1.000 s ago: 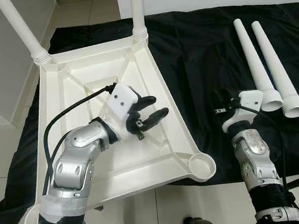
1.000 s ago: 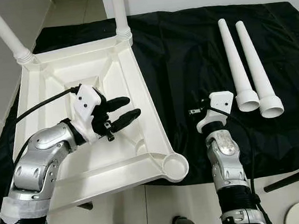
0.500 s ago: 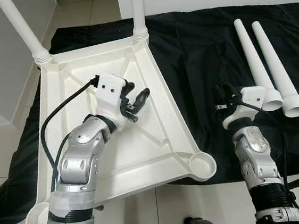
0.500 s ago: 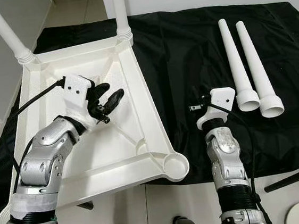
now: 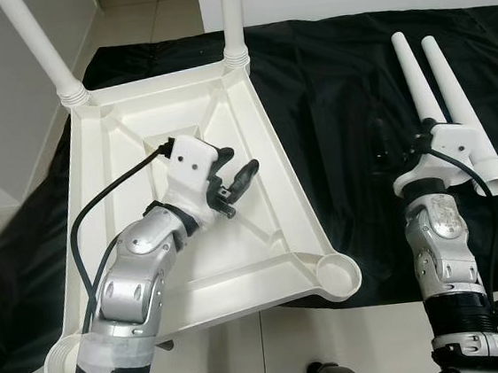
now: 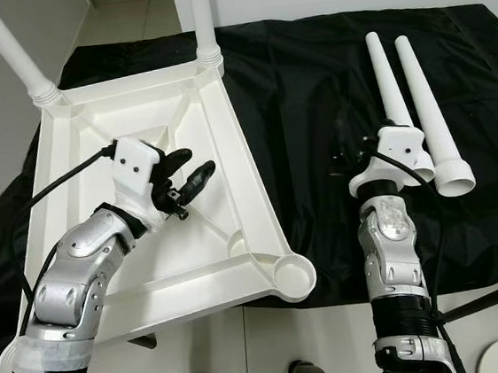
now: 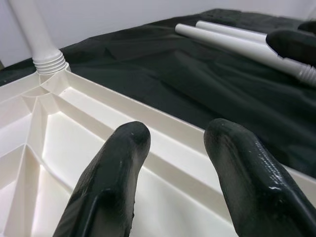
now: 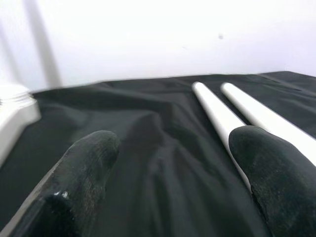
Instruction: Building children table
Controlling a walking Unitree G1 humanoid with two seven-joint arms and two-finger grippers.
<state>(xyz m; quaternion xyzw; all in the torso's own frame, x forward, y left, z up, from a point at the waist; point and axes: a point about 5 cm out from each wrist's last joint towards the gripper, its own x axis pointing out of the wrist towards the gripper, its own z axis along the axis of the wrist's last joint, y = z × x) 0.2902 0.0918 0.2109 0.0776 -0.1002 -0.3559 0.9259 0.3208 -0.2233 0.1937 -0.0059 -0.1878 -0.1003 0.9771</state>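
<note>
On a black cloth point(image 5: 327, 80) spread over a table: an upturned white tabletop point(image 5: 140, 251), underside up. Two legs already seated in the far corner sockets, far-left leg point(image 5: 34, 44) and far-right leg point(image 5: 231, 15) both standing upright. Two more loose legs point(image 6: 409, 98) lying side by side on the cloth, well apart from the tabletop, to its right. Near-right socket point(image 5: 337, 275) and near-left socket point(image 5: 60, 359) both empty. So roughly half done by the look of it; left to do, a judgement only: picking up each loose leg and fitting it into a near socket.

Left arm bent at the elbow, reaching over the middle of the tabletop, left gripper point(image 5: 231, 181) poised just above the ribbed underside, fingers spread and holding nothing. Right arm extended forward over the cloth, wrist close beside the wide ends of the loose legs; right gripper point(image 8: 173, 163) pointed along the cloth, fingers spread wide, nearer loose leg just beside one finger, nothing pinched.
</note>
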